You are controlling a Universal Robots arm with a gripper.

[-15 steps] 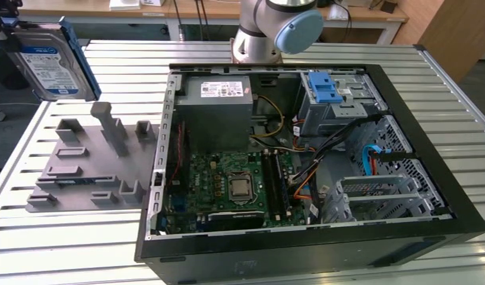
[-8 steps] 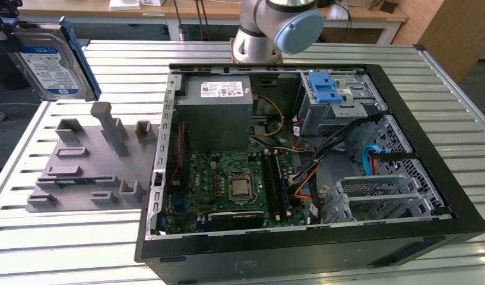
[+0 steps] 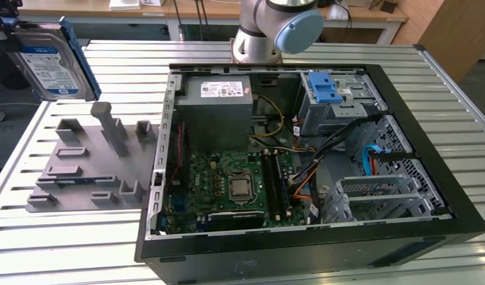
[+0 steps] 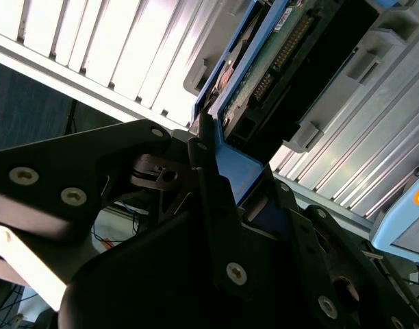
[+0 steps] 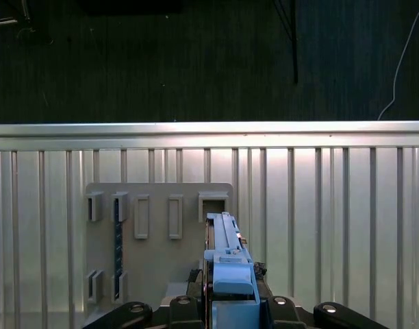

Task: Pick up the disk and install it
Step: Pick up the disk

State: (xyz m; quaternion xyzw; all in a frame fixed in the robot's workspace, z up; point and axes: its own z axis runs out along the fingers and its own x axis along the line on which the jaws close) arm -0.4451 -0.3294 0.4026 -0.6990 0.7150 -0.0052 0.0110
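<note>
Clenched on the disk's blue frame, the claw (image 4: 240, 181) grips one end only, with a black finger on either side of the plastic. The disk (image 3: 52, 59) hangs upright in the air at the exterior view's left. Its label faces that camera, and it is lifted clear of the grey rack (image 3: 83, 172) on the table (image 3: 131, 65). In the first wrist view it is edge-on above the rack's slots.

The grip looks like the first weak point. The fingers bear on the plastic frame rather than the metal body, and most of the weight hangs beyond them. A quick swing could make the disk pivot or slide in the fingers, or flex the frame loose. If it dropped from here it would hit the rack's posts or the slatted table.

Further out is the open case (image 3: 306, 249), well apart from the disk, and its wall is an edge the hanging end could clip. Inside, cables (image 3: 337, 148) trail across near the metal cage (image 3: 381, 193). A tilted disk could snag them or jam at a bay mouth. I cannot tell which bay is meant.
</note>
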